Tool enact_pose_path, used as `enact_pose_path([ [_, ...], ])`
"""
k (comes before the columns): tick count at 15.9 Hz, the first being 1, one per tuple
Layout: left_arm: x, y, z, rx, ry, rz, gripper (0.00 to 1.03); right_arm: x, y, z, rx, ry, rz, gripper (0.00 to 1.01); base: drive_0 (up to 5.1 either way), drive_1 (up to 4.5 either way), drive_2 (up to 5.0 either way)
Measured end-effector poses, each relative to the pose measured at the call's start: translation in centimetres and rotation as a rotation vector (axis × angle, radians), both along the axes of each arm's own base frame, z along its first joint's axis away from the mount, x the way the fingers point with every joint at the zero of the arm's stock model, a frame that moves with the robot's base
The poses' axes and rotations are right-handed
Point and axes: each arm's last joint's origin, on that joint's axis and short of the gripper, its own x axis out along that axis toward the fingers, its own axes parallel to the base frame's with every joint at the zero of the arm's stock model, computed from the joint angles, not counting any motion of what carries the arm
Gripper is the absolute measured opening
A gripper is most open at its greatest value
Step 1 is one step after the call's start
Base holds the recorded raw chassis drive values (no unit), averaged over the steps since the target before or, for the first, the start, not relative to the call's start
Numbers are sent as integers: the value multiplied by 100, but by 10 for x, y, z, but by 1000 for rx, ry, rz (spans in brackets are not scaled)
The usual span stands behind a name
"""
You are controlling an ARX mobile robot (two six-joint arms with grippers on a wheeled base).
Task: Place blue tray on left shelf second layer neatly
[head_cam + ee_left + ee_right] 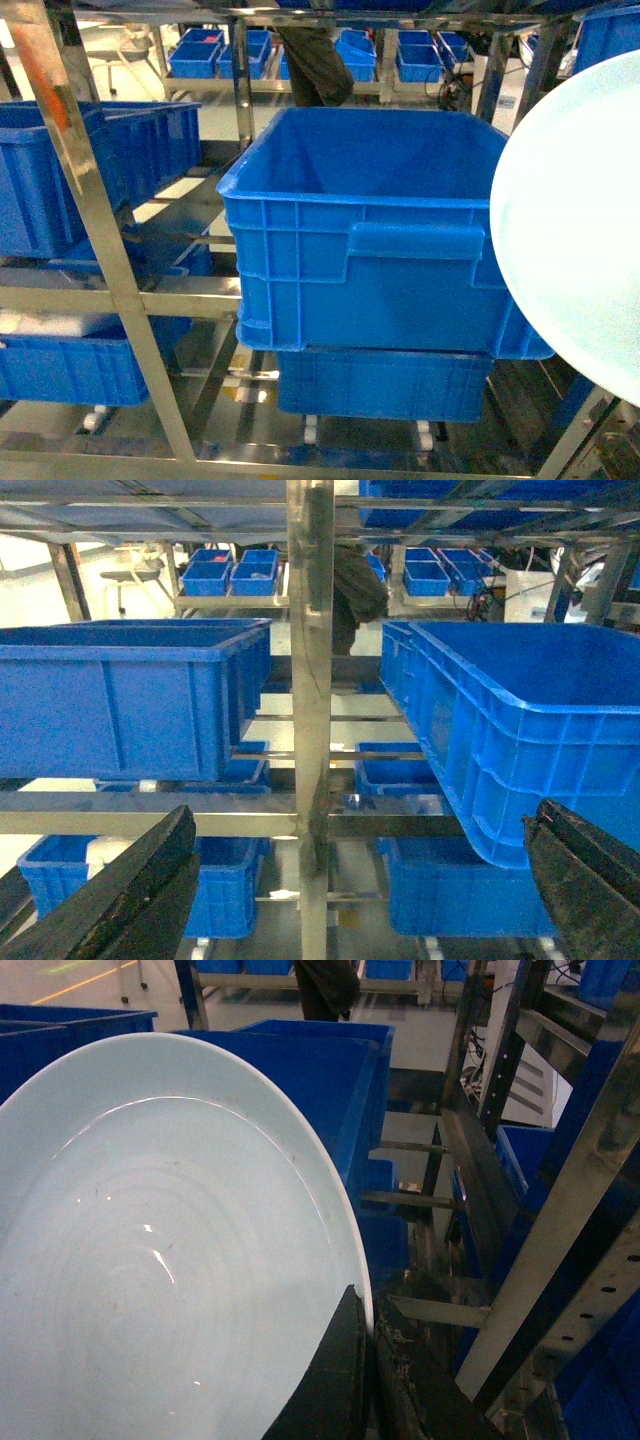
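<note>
The blue tray (575, 220) is a pale round dish held up on edge at the right of the head view, close to the camera. In the right wrist view the blue tray (150, 1260) fills the left half, and my right gripper (372, 1360) is shut on its rim, one finger on each face. My left gripper (360, 880) stands open with nothing between its fingers (130, 890), facing the steel upright (312, 680) of the shelf. Neither gripper itself shows in the head view.
A large deep-blue crate (370, 230) sits on the shelf straight ahead, another crate (380, 385) below it. More crates (60, 170) fill the left bay behind a slanted steel post (100, 240). A perforated steel rail (560, 1260) runs close to the right of the tray.
</note>
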Motion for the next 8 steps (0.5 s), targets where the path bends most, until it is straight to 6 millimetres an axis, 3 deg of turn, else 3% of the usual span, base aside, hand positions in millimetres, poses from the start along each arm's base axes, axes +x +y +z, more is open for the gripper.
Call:
enact_pose_path([
  [8, 0, 0, 0, 0, 0, 0, 98, 0, 0, 0, 0, 0, 0, 2, 0, 0, 0],
])
